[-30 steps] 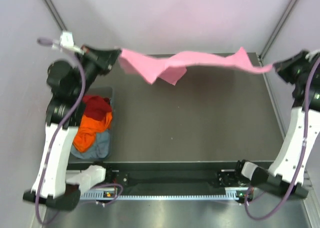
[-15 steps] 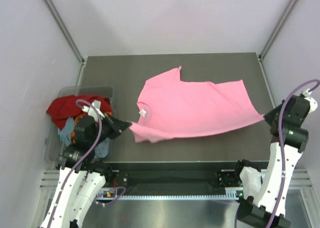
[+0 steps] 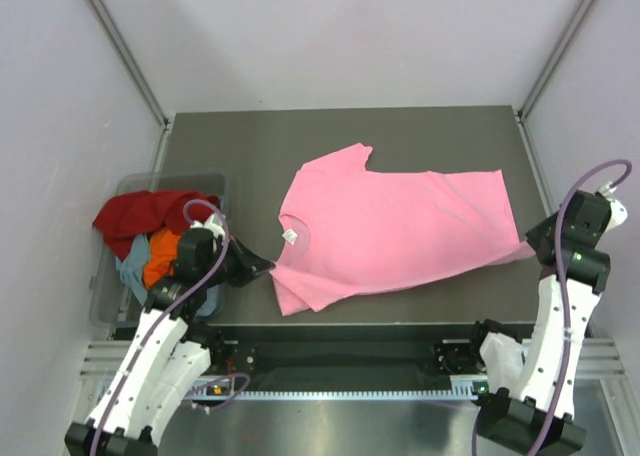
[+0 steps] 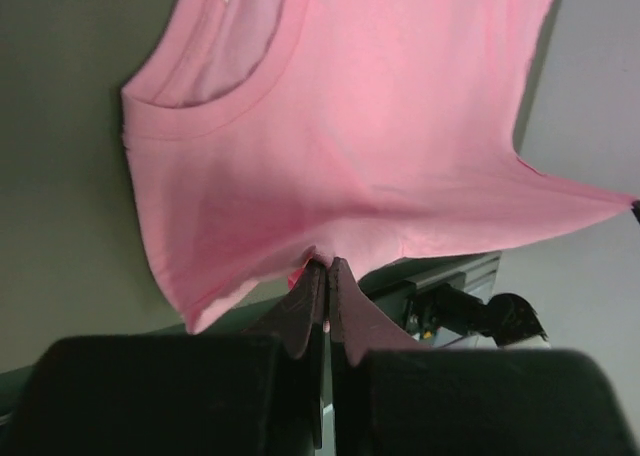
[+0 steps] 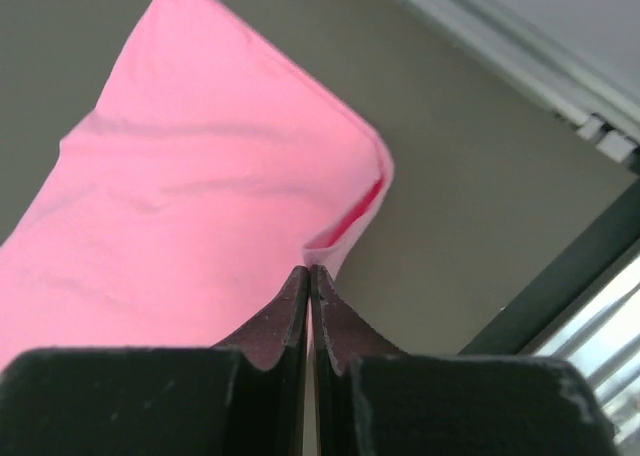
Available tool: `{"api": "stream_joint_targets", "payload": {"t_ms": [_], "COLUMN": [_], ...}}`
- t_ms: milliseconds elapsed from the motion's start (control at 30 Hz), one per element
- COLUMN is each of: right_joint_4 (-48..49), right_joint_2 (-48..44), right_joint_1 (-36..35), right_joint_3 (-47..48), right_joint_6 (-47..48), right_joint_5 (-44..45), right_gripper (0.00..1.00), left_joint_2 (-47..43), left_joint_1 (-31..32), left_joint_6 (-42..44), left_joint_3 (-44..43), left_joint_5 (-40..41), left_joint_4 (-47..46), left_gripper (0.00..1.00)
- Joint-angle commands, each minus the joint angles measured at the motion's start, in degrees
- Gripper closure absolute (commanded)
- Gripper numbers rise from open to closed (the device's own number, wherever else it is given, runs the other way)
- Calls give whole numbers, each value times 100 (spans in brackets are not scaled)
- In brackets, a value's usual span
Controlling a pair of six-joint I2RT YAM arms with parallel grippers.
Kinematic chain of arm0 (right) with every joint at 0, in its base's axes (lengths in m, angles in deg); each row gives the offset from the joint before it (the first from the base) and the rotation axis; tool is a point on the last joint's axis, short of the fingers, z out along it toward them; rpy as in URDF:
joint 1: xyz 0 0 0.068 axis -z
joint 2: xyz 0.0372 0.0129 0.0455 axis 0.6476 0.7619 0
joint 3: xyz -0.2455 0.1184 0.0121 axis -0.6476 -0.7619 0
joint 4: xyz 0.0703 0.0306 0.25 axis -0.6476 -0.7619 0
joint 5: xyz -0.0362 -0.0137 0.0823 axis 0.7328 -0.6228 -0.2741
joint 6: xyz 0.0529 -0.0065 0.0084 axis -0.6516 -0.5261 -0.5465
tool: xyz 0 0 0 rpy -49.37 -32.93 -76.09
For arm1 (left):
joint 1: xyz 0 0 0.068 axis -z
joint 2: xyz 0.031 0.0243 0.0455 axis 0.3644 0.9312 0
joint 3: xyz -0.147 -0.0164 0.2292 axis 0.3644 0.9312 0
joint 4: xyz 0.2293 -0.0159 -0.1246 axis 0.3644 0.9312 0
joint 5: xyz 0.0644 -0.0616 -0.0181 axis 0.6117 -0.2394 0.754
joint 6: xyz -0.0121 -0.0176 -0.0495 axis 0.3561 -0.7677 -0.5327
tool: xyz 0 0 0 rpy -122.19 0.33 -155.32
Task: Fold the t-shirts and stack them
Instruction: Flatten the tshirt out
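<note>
Far left: a clear plastic bin (image 3: 104, 301) on the dark grey surface (image 3: 250, 156). In it we see a crumpled dark red t-shirt (image 3: 140, 216) draped over the left rim, an orange t-shirt (image 3: 160, 258) bunched under it, and a grey-blue t-shirt (image 3: 130, 268) at the bottom left.

Just right of the bin are the left fingers (image 3: 255, 266), low over the near-left part of the surface. From the left wrist they are clenched tip to tip (image 4: 305, 311) on the edge of the bright pink cloth t-shirt (image 3: 400, 226), at its near-left side by the lower sleeve. The cloth puckers where they pinch it.

The pink t-shirt lies spread mid-surface, mostly flat. Its long axis runs left to right, with the right end sitting slightly farther from us. The collar points left toward the bin, and the white neck label (image 3: 290, 237) shows inside the neck opening. One sleeve sticks out toward the far edge and the other toward the near-left corner. The hem is the right-hand edge, close to the right side of the surface. We see a few shallow wrinkles across the body.

Far right: the right fingers (image 3: 540, 246) are at the right edge of the surface. They are pressed together (image 5: 280, 321) on the shirt's near-right hem corner. The wrist view shows that corner rolled over on itself at the pinch, and from there the cloth runs away over the surface. From above, the corner is pulled out into a point toward the fingers.
</note>
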Motion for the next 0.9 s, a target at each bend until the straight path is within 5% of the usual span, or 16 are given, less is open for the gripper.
{"api": "stream_joint_targets", "payload": {"t_ms": [0,200,400,533,867], "right_joint_4": [683,414,-632,-1003,-1960], "right_joint_2": [329,1163,1920,1947,938], "right_joint_1": [42,34,34,34,34], "right_joint_3": [-11,1586,4451,5639,6027], "right_joint_6": [124,1,203,116,-333], "right_joint_5": [-892,-1667,-1940,-2046,-1879], "right_gripper": [100,100,100,100,100], "left_joint_2": [684,2292,3286,3437,2453], "left_joint_1": [24,24,24,32,24], "left_joint_6": [328,1171,1367,1156,918], "left_joint_3": [-279,-3445,-6322,-7267,-7830], "left_joint_5": [385,1763,2267,2083,1652], "left_joint_4": [-857,-339,-48,-48,600], "left_gripper": [100,100,100,100,100]}}
